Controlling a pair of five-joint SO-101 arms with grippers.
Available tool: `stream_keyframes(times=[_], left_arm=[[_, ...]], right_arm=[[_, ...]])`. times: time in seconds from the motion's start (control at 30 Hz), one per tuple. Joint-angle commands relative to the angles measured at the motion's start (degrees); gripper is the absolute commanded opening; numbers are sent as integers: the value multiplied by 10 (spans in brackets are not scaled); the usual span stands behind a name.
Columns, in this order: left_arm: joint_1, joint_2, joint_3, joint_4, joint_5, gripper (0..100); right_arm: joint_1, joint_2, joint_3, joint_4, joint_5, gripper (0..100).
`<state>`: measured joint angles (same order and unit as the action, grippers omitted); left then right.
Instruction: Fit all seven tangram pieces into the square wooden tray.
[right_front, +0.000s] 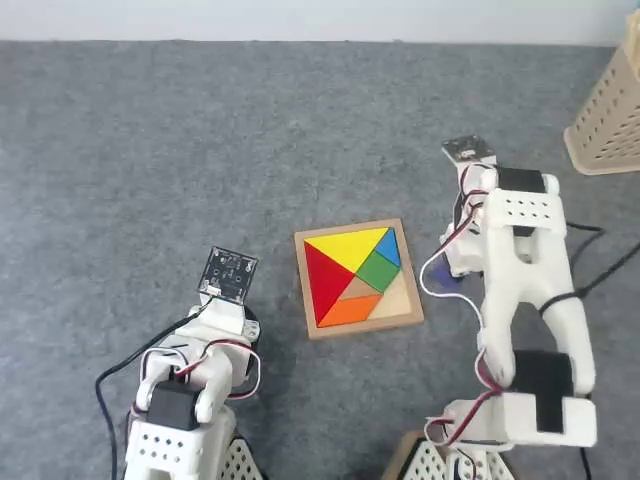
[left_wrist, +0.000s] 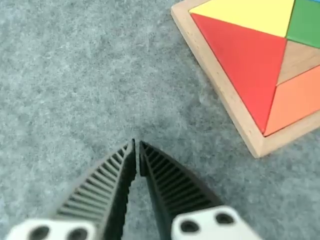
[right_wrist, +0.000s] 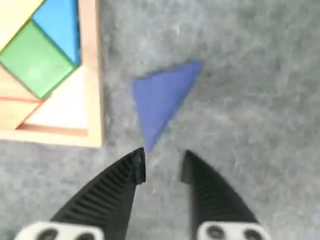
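The square wooden tray (right_front: 365, 329) lies mid-table holding yellow (right_front: 350, 246), red (right_front: 325, 280), green (right_front: 378, 270), light blue (right_front: 389, 245), orange (right_front: 350, 311) and tan pieces. A bare triangular slot (right_front: 398, 295) is at its near right corner. A dark blue triangle (right_wrist: 162, 97) lies on the carpet just outside the tray's right rim (right_wrist: 90, 75). My right gripper (right_wrist: 162, 157) is open, with its tips just short of the triangle's point. My left gripper (left_wrist: 136, 146) is shut on nothing, over carpet off the tray's left rim (left_wrist: 227, 90).
Grey carpet covers the whole table. A beige perforated container (right_front: 610, 110) stands at the far right. Cables loop beside both arm bases (right_front: 440, 270). The right arm's body (right_front: 525, 290) rises just right of the tray.
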<state>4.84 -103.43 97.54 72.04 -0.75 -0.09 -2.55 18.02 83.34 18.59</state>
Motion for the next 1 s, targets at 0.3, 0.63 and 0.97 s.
stream_keyframes(times=[0.3,0.63,0.97], left_arm=[[-4,-11,-10,4,5,12],[-4,-11,-10,4,5,12],[-4,-11,-10,4,5,12]], right_arm=[[-47,42,-72,1,-119,173],[-60,237,-169,-40,-193,193],[-37,290,-168,-51,-191,191]])
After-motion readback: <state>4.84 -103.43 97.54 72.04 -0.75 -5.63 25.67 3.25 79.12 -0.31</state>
